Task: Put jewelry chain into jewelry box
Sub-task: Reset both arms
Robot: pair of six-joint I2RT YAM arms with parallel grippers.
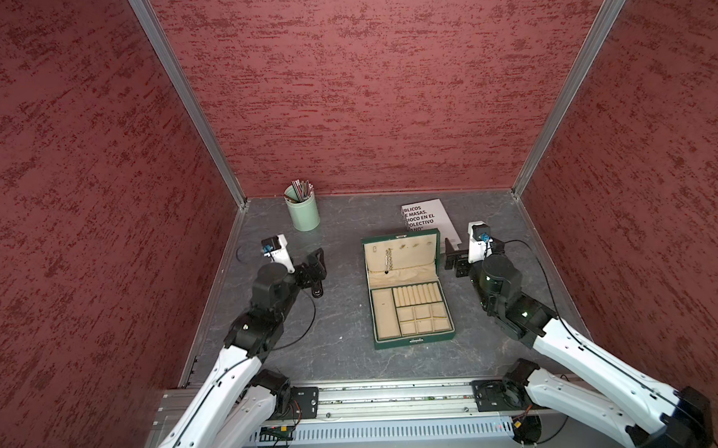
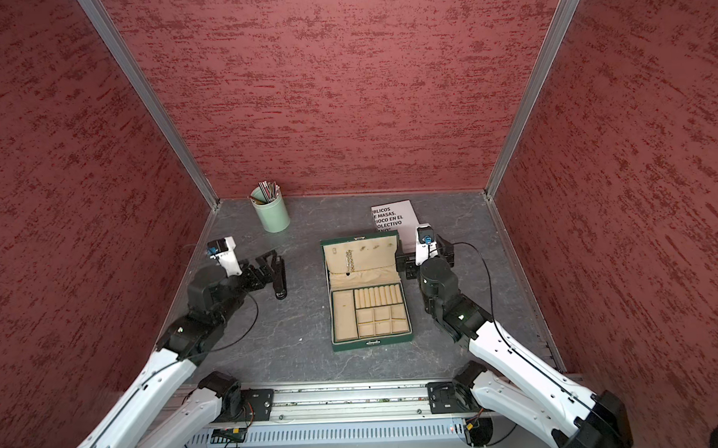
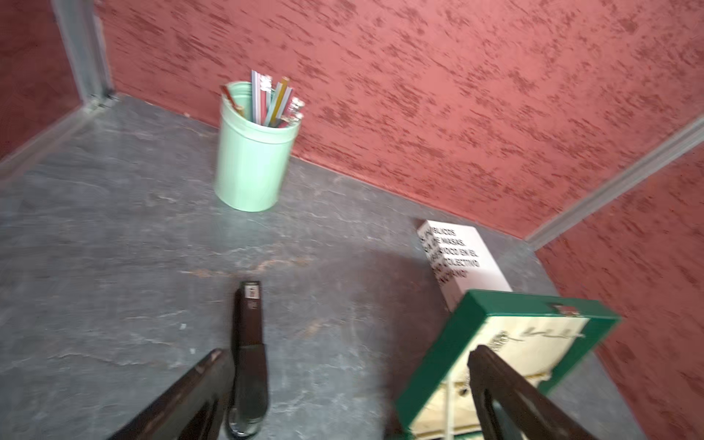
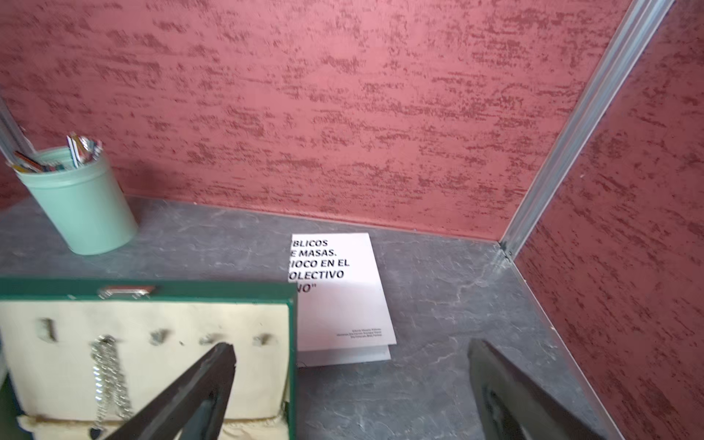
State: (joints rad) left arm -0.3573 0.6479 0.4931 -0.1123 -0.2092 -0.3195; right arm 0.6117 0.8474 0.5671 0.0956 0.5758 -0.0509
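Inside the raised lid of the dark green rectangular hinged jewelry box (image 1: 396, 344) with beige velvety lining, the thin silvery link jewelry chain (image 1: 388, 260) is seen hung from a small hook. Its long axis runs from 12 to 6 o'clock down the lining, with the dark bead at the 6 o'clock end, toward the hinge.

Nothing is held by either arm. The right gripper (image 4: 350, 344) is found just beside the lid's 3 o'clock edge, fingers spread wide and empty, and from it the chain lies near, at 9 o'clock. The left gripper (image 3: 344, 350) is likewise spread wide and empty, well apart at the box's 9 o'clock. A black elongated bar-shaped object (image 3: 249, 343) lies on the grey table (image 3: 114, 228) beside one of its fingers; whether it is touched cannot be told.

The right arm is judged the nearer. With the chain within the box, the placing is judged done. Any coming move is judged a clearing toward 3 o'clock, so that the hook is left undisturbed.
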